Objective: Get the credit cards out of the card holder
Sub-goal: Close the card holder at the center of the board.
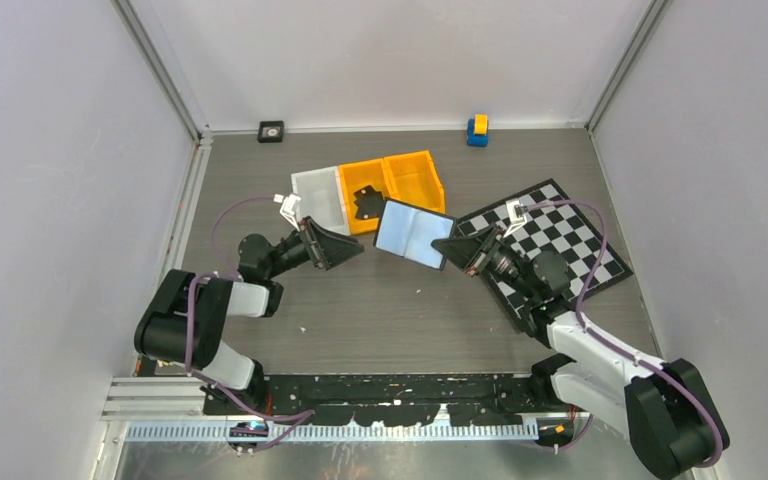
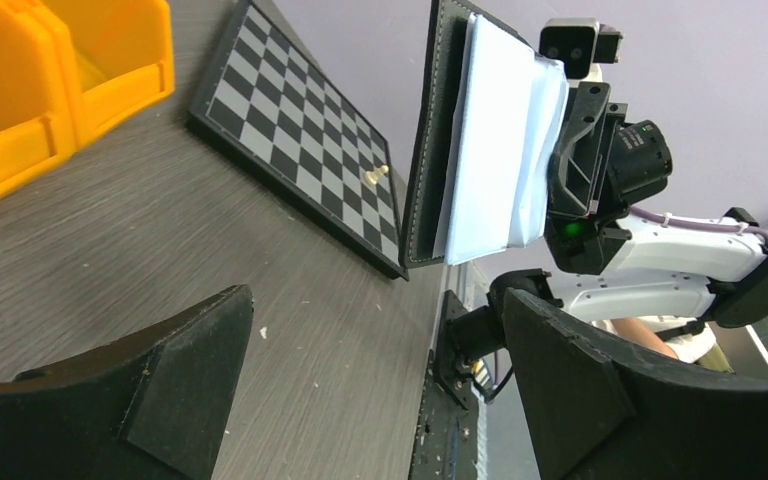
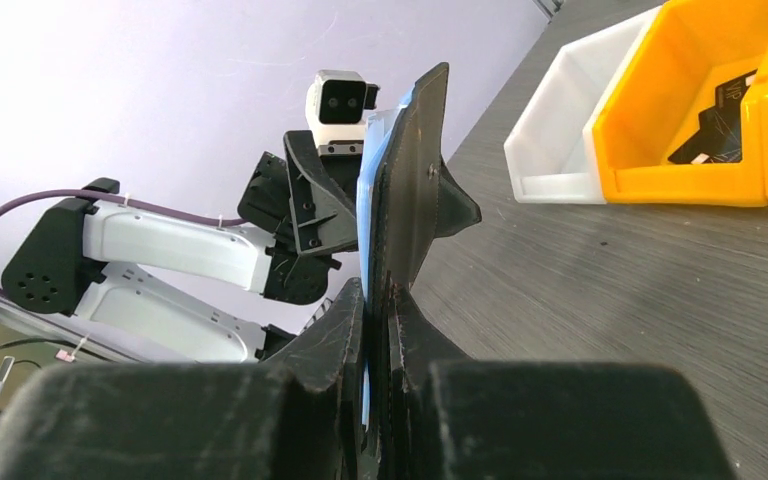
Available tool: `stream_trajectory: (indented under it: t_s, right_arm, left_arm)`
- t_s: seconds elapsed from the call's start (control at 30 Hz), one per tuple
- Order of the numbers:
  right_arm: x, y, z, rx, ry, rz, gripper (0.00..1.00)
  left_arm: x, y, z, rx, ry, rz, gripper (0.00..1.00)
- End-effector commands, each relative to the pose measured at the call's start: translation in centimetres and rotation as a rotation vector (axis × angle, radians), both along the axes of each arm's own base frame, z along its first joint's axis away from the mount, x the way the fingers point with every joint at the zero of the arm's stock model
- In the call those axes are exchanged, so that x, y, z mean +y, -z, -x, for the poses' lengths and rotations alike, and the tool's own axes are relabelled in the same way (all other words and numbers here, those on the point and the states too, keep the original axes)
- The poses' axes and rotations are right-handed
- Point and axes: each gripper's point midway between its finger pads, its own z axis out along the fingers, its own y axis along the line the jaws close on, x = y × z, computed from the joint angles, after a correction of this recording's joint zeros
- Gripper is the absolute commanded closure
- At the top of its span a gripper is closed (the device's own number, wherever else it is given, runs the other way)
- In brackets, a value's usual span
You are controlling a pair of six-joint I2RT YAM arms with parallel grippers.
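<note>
The black folding card holder with pale blue inner panels (image 1: 412,232) is held opened in the air, just in front of the orange plastic double bin (image 1: 435,180), on the side toward the arm bases. The right gripper (image 1: 457,247) is clamped on the holder's right edge; in the right wrist view one finger presses on the pale blue inner side, the other on the black cover.

The opened holder has its long axis across the table, about parallel to the front of the bin. Its free edge points toward the left gripper (image 1: 335,245). That gripper has its jaws wide apart and empty. It is off the bin's near-left corner, near the free edge but apart from it.

I judge that the free arm should approach along this axis, from the left. Some dark flat credit cards (image 1: 367,205) lie inside the bin's left compartment. Whether any is left in the holder I cannot tell.
</note>
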Motion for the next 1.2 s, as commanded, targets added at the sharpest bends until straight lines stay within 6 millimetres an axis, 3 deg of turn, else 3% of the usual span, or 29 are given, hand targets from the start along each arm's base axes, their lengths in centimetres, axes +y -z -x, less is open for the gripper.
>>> stream_trajectory:
  t_s: [0.0, 0.4, 0.57, 0.73, 0.77, 0.87, 1.0, 1.17]
  right_arm:
    - [0.1, -1.0, 0.9, -0.015, -0.020, -0.004, 1.00]
    - [2.8, -0.8, 2.3, 0.014, -0.170, 0.004, 1.00]
    - [3.2, -0.1, 1.9, 0.034, -0.170, 0.020, 0.99]
    - [3.2, 1.8, 0.2, 0.084, -0.105, 0.079, 0.99]
    - [3.2, 2.0, 0.0, 0.088, -0.097, 0.087, 1.00]
    - [3.3, 2.6, -0.5, 0.102, -0.090, 0.101, 1.00]
    - [3.8, 3.1, -0.7, 0.113, -0.099, 0.111, 1.00]
    - [4.3, 3.2, -0.6, 0.116, -0.119, 0.113, 1.00]
  left_arm:
    - [-0.8, -2.5, 1.6, -0.094, 0.051, 0.032, 0.03]
    - [-2.6, -3.3, 2.5, -0.116, 0.120, 0.042, 0.14]
    - [-2.6, -3.6, 2.9, -0.128, 0.132, 0.043, 0.30]
    - [-2.3, -4.3, 3.6, -0.167, 0.127, 0.045, 0.61]
    - [-2.3, -4.3, 3.8, -0.173, 0.128, 0.045, 0.64]
    - [-2.2, -4.3, 3.9, -0.175, 0.132, 0.044, 0.64]
    - [-2.4, -4.2, 4.0, -0.169, 0.152, 0.040, 0.51]
    - [-2.5, -3.9, 3.9, -0.161, 0.164, 0.034, 0.61]
